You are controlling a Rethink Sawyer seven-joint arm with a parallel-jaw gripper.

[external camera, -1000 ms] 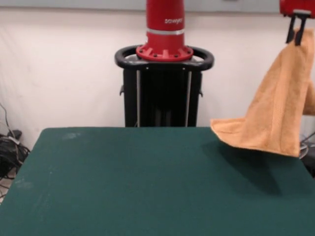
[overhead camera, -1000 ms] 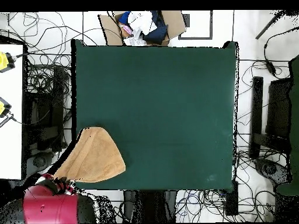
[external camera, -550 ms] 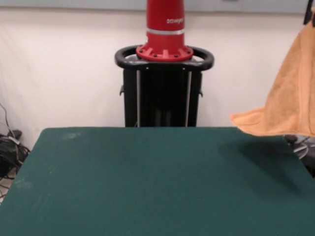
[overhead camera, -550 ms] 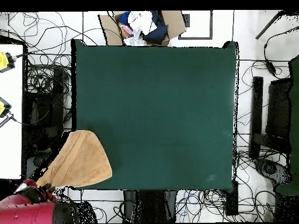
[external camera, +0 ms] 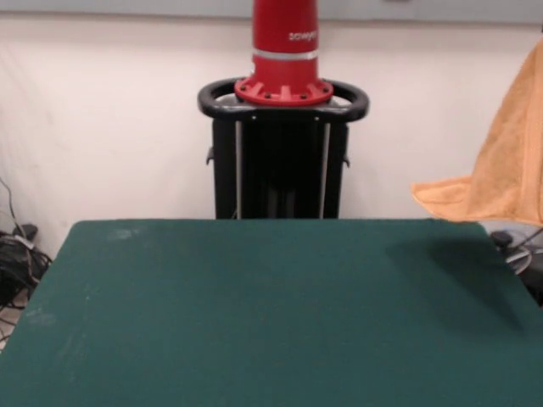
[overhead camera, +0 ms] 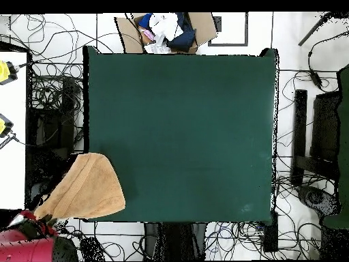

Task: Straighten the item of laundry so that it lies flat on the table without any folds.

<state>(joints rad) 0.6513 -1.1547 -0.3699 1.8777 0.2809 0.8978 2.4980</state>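
Hanging in the air off one corner of the dark green felt-like tabletop (overhead camera: 184,129), the orange-tan terry-cloth hand towel (overhead camera: 87,190) is lifted well clear of the surface, not resting on it. In the overhead view it fans out from a narrow point beside the red arm (overhead camera: 27,244) toward a broad rounded lower hem that overlaps the tabletop's corner at the robot's side. In the front view the same towel (external camera: 507,161) drops from above the picture's upper right edge, its lower hem flaring out level just beyond the tabletop's (external camera: 254,314) far right corner, with a soft shadow on the felt below.

The lift looks meant to let the cloth's own weight pull it out long, so folds fall away before it is laid down and dragged flat. The long axis runs steeply downward from the held corner to the free hem; seen from overhead it points diagonally from the arm inward toward the tabletop.

The gripper itself is out of the front view, and overhead the arm's end shows no fingers, so I cannot tell its state; the taut hang suggests that the towel's top corner is held. Flattening is not yet done: no part of the towel lies on the felt.
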